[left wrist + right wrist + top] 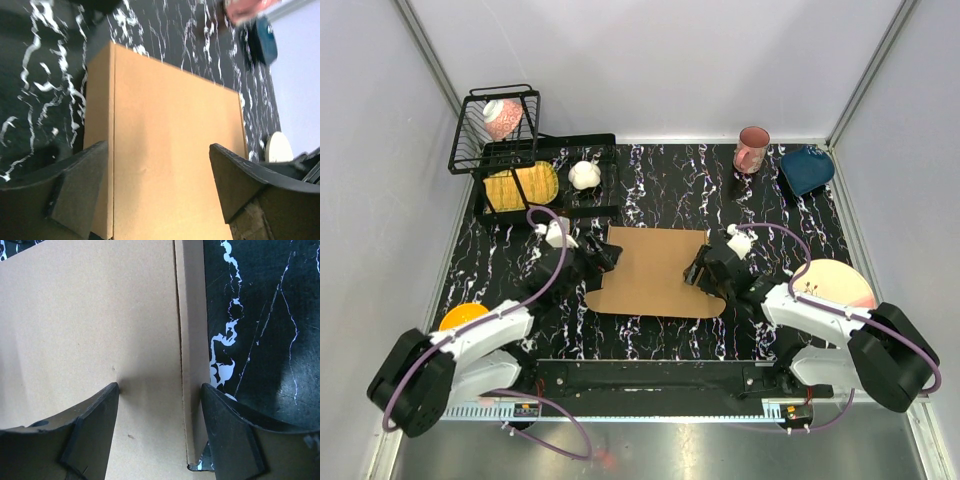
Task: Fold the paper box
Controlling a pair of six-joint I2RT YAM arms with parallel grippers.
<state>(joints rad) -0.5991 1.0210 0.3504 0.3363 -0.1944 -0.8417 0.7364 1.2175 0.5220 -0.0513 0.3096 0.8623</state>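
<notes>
On the black marbled mat (660, 195), a black wire basket (470, 135) stands at ten o'clock with a pink-patterned cup (503, 117) inside. Just below it lies something yellow (520, 186), and beside that a small white lump (584, 175). A pink mug (751, 150) stands at one o'clock, a dark blue dish (807, 168) at two, a pale plate (833, 282) at four and an orange round thing (462, 317) at eight.

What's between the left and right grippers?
Only the paper box, a brown cardboard one with raised sides: left gripper sits at its left edge, right gripper at its right edge. It shows best in the top external view.
</notes>
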